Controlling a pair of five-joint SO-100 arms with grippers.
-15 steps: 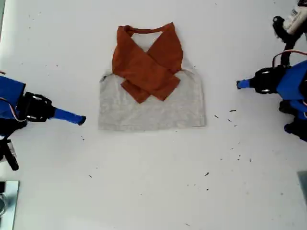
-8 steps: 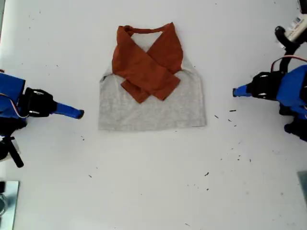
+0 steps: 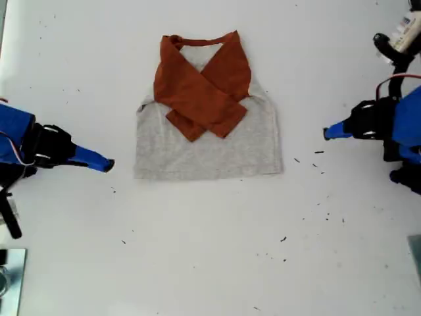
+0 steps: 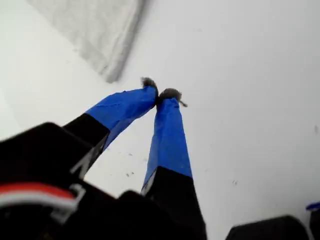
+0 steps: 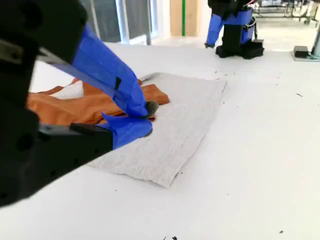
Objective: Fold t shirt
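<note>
The t shirt (image 3: 207, 148) lies flat on the white table, grey body toward the exterior view's bottom, with its two rust-orange sleeves (image 3: 204, 92) folded across each other over the chest. No logo print shows. My first gripper (image 3: 326, 133) hovers at the exterior view's right, a short way off the shirt's side edge, with its blue fingertips (image 4: 150, 95) pressed together and holding nothing. The shirt's corner (image 4: 107, 65) lies just beyond them. My second gripper (image 3: 109, 165) is at the exterior view's left, shut and empty, near the shirt's hem corner (image 5: 165, 177).
Dark specks (image 3: 316, 217) dot the table toward the exterior view's lower right. A metal piece (image 3: 10, 276) sits at that view's bottom left edge. The first arm's base (image 5: 230, 25) stands across the table in the second wrist view.
The shirt has not moved. The first gripper's tip has drifted slightly toward the exterior view's bottom; the second gripper's tip has wobbled and sits about where it was.
</note>
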